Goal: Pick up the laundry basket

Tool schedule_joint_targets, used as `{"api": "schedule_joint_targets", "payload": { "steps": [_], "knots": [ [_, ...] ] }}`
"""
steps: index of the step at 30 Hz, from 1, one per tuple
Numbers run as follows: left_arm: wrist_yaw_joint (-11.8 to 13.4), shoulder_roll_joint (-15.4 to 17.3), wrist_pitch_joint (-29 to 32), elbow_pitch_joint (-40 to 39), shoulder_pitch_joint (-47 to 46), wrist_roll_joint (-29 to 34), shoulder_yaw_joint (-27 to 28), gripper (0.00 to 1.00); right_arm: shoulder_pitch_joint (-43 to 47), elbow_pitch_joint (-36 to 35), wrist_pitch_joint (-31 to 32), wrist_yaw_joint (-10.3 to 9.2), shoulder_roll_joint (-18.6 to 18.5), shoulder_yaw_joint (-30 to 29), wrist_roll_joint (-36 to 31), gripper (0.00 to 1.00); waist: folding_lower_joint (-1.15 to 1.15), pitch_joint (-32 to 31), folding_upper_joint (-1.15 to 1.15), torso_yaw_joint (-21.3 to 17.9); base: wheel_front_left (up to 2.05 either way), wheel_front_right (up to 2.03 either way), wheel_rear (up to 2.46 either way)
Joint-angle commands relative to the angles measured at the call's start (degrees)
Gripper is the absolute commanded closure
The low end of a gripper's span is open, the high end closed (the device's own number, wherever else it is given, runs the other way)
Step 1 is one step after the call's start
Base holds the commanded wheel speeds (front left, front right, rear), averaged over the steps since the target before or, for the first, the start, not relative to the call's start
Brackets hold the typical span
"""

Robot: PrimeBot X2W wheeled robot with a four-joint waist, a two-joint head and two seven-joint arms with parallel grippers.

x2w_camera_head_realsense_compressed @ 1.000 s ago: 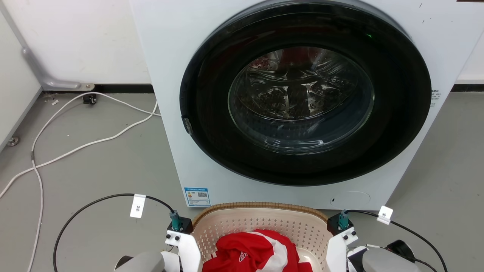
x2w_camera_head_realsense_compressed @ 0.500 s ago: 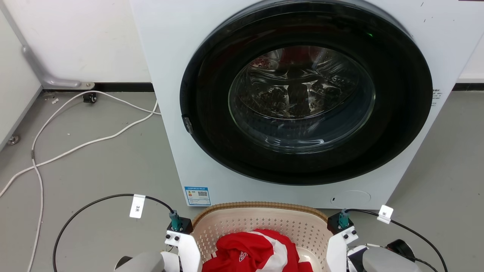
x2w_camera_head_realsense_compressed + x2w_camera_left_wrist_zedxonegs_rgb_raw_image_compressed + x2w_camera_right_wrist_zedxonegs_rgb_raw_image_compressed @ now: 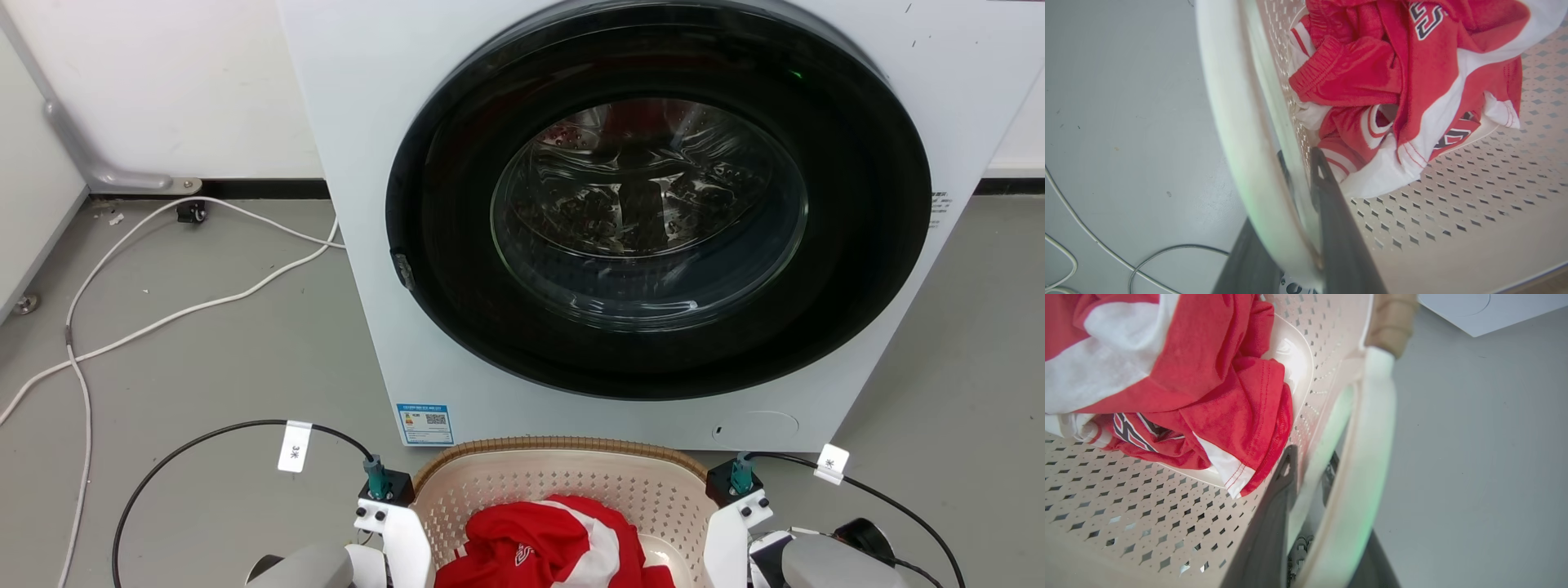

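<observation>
The laundry basket (image 3: 563, 446) is cream with perforated walls and a brown woven rim, and it sits at the bottom middle of the head view between my two wrists. Red and white clothes (image 3: 555, 543) lie inside it. In the left wrist view my left gripper (image 3: 1299, 157) is shut across the basket's side, one dark finger inside the perforated wall and one outside under the white handle (image 3: 1229, 122). My right gripper (image 3: 1311, 457) is shut the same way on the opposite side, straddling the other white handle (image 3: 1367, 457).
The white washing machine (image 3: 359, 245) stands just behind the basket, its dark round door (image 3: 857, 245) closed. White cables (image 3: 163, 317) trail over the grey floor at the left, near a wall pipe (image 3: 82, 155). Black cables (image 3: 188, 445) loop from both wrists.
The head view has shifted by a few pixels. The basket, the clothes and both arms stand as before.
</observation>
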Motion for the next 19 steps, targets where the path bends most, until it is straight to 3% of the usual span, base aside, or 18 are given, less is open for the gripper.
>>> {"api": "schedule_joint_targets", "payload": {
  "steps": [1,19],
  "knots": [
    [-0.55,0.05,-0.26,-0.24,-0.69,0.47,-0.16,1.00,0.02,-0.12,-0.13,0.93,0.56,0.80,-0.94,1.00,0.00,-0.08,0.00,0.02,0.00,0.00,0.00],
    [-0.54,-0.03,-0.05,-0.03,0.16,0.43,-0.23,1.00,0.91,0.24,0.24,0.92,0.37,0.87,-0.91,1.00,0.00,-0.54,0.00,-0.09,0.00,0.00,0.00]
  ]
}}
